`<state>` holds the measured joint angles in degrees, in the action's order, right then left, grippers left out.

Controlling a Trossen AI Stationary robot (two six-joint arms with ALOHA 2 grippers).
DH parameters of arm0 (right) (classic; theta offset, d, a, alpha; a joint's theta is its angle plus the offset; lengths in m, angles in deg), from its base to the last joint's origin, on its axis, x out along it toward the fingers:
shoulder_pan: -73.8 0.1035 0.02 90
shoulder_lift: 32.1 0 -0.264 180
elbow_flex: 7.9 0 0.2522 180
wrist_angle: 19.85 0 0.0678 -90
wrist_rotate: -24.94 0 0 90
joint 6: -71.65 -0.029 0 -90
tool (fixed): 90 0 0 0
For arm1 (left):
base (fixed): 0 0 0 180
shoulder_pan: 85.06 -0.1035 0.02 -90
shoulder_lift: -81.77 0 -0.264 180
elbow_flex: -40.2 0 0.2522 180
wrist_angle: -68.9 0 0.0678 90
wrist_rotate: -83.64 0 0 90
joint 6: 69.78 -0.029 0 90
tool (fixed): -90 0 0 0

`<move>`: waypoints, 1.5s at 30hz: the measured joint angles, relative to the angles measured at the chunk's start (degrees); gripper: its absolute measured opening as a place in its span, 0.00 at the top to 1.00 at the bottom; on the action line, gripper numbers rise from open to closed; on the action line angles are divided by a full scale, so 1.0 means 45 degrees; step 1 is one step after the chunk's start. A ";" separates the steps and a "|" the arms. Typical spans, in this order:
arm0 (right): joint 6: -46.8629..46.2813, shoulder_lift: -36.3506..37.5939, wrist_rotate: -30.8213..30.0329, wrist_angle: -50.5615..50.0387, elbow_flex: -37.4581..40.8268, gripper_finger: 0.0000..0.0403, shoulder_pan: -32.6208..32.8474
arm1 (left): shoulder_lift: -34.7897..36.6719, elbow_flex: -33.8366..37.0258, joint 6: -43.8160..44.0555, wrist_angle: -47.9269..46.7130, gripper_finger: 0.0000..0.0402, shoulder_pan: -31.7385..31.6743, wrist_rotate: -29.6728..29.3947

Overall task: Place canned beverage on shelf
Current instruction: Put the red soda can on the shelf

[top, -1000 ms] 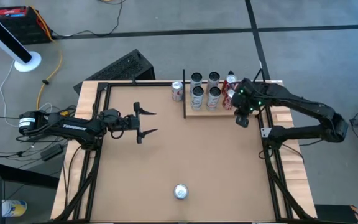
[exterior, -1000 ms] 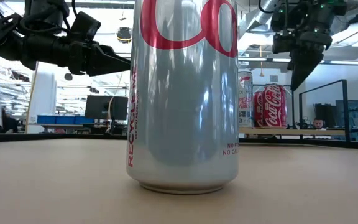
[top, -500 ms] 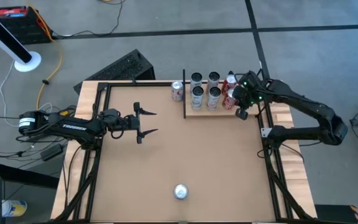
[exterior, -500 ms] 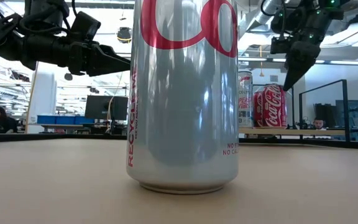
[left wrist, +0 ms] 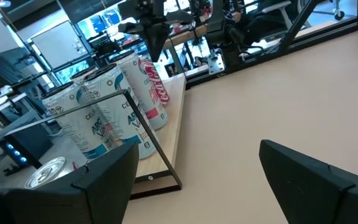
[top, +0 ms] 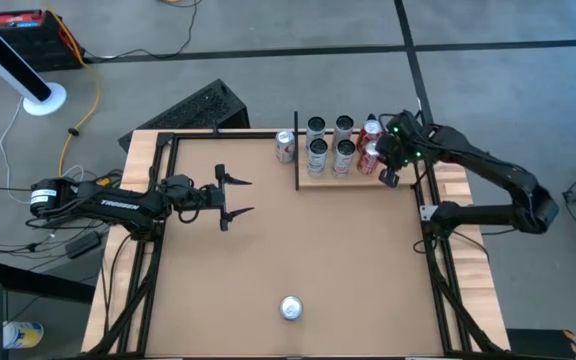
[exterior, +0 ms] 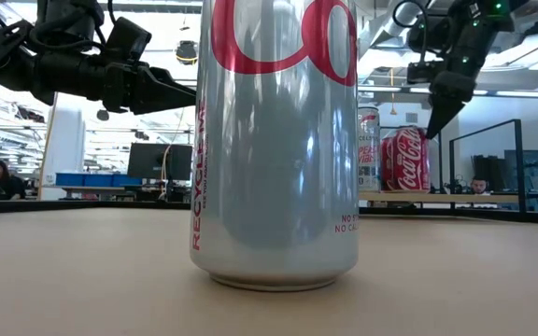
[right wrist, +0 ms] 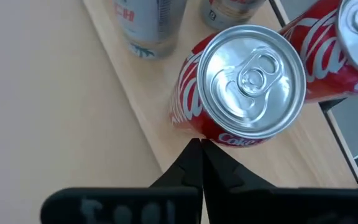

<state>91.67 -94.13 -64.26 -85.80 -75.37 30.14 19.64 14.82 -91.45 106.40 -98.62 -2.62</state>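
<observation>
The shelf (top: 358,180), a pale wood plank with black posts, lies at the table's far edge and carries several silver cans (top: 330,145) and two red cola cans (top: 371,148). My right gripper (top: 389,179) is shut and empty. It points down by the nearer red can (right wrist: 244,81) at the shelf's right end. In the low view its tip (exterior: 429,129) is at that can's top edge (exterior: 405,157). My left gripper (top: 251,196) is open and empty above the table's left half. A silver can (top: 290,308) stands upright near the front edge and fills the low view (exterior: 274,140). My right gripper's shut fingertips (right wrist: 199,149) are right at the near side of the red cola can's wall (right wrist: 229,138), coming from above and pointing down. I cannot tell whether they touch it. The can stands upright on the shelf.
Another silver and red can (top: 285,146) stands on the table just left of the shelf's black post (top: 297,150). The brown tabletop is bare between my left gripper and the front can. Black frame rails (top: 438,260) run along both table sides.
My right gripper, slightly open before and now shut, has gone toward the table's far edge, from in front of the shelf to the nearer red can at the shelf's right end, and has tipped a little. The cans have stayed where they were.
</observation>
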 joint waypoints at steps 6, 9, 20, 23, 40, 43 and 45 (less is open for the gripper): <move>0.0228 -0.0547 -0.0016 0.0301 0.0000 0.95 0.0002 | 0.0005 0.0000 0.0015 0.0000 0.20 0.0001 0.0000; 0.0253 -0.0828 -0.0203 -0.0227 0.0000 0.96 0.0002 | 0.0005 0.0000 0.0015 0.0000 0.20 0.0000 0.0000; -0.0244 -0.0482 -0.0121 -0.0991 -0.0306 0.95 0.0795 | 0.0001 0.0000 -0.0053 0.0000 0.20 0.0001 0.0000; -0.0434 -0.0259 0.0042 -0.1031 -0.0602 0.95 0.1200 | 0.0003 0.0000 -0.0053 0.0000 0.20 0.0000 0.0000; -0.1078 -0.1015 -0.1511 0.2865 -0.0981 0.95 0.1618 | 0.0000 0.0000 -0.0024 0.0005 0.20 0.0001 0.0005; -0.1009 -0.1314 -0.1530 0.3227 -0.0978 0.95 0.1398 | 0.0000 0.0000 -0.0024 0.0005 0.20 0.0001 0.0002; -0.0898 -0.1465 -0.1554 0.3370 -0.0976 0.95 0.1228 | 0.0000 0.0000 -0.0027 0.0002 0.20 0.0002 0.0005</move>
<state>87.63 -100.72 -71.26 -70.63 -79.76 35.66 19.64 14.82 -91.57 106.41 -98.61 -2.59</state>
